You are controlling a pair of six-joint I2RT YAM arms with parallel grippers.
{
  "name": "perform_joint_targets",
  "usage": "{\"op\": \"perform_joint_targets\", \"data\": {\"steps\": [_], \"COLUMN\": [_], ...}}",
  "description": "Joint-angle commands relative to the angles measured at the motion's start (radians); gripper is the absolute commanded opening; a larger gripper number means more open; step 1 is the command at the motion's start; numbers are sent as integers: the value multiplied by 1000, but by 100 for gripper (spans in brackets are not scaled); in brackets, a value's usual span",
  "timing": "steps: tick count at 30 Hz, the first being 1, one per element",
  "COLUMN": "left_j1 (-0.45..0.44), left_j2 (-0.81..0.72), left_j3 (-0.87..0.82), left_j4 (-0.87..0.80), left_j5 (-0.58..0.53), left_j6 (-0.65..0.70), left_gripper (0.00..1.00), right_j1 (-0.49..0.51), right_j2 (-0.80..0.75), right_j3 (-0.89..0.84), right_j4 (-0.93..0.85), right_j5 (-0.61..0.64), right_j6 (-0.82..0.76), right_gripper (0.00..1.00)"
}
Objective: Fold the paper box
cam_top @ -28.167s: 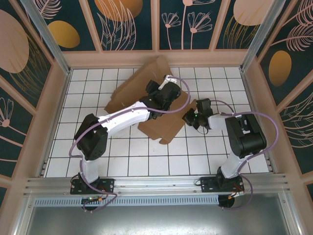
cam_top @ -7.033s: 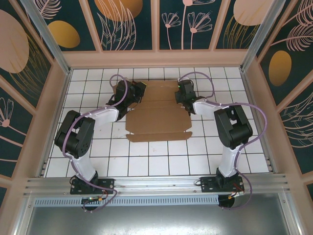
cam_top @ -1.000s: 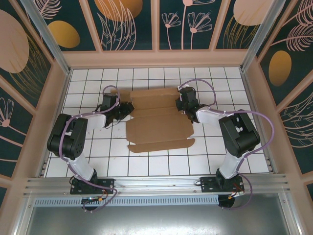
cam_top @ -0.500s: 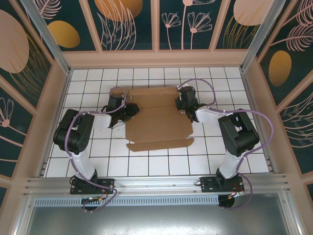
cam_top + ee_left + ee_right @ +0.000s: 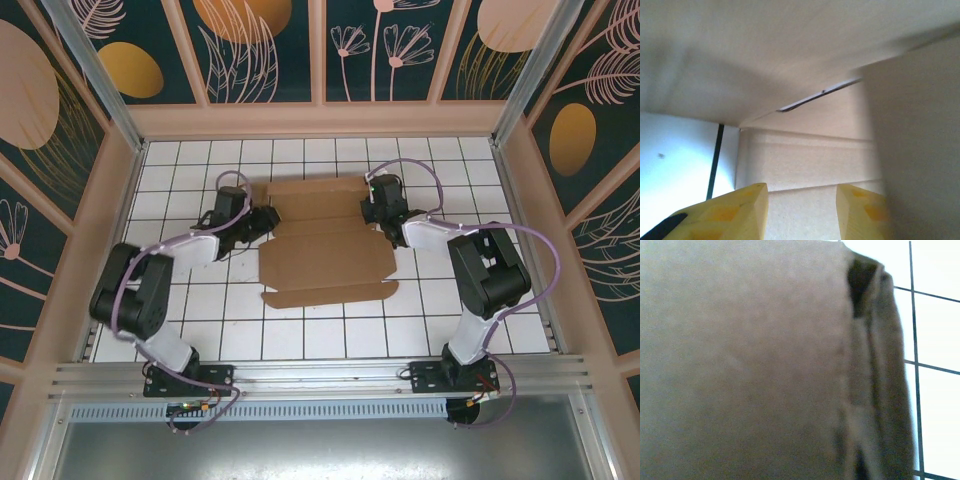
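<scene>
1. A white tiled table (image 5: 300, 335) with black grid lines sits inside pale rails and dark teal wall panels (image 5: 270, 50) painted with leaves and discs.
2. The paper box (image 5: 325, 262) is a brown die-cut sheet lying on the middle of the table and reaching toward the far edge. Its narrow front flap points to the near edge, and creased panels run across its far half.
3. The left gripper (image 5: 262, 222) is at the sheet's left edge, on the far half. In the left wrist view its yellow fingers (image 5: 735, 210) stand apart with nothing pinched between them. Cardboard shows past the gap, one panel slants above the fingers, and another rises at the right.
4. The right gripper (image 5: 376, 208) is at the sheet's right edge, roughly opposite the left one, with its jaws closed. The right wrist view gives blurred brown card with a doubled edge at the right, over white tiles. Whether any card is pinched cannot be told.
5. Both arms reach in from the table's near edge, trailing purple cables (image 5: 520, 232).
</scene>
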Motion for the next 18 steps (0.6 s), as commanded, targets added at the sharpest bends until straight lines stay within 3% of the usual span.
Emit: {"op": "perform_joint_targets", "data": {"steps": [1,6,13,18], "left_j1": [21,55,82,197], "left_j2": [-145,-318,-431,-291], "left_j3": [32,45,-84,-27], "left_j4": [-173,-255,-101,-98], "left_j5": [-155,-316,-638,-592], "left_j6": [136,237,393,405], "left_gripper": [41,42,46,47], "right_j1": [-22,-32,-32,-32], "right_j2": [-29,-37,-31,-31], "right_j3": [-20,-15,5,-1], "right_j4": [-44,-47,-58,-58], "right_j5": [-24,-76,-92,-124], "right_j6": [-51,-74,-76,-65], "right_gripper": [0,0,0,0]}}
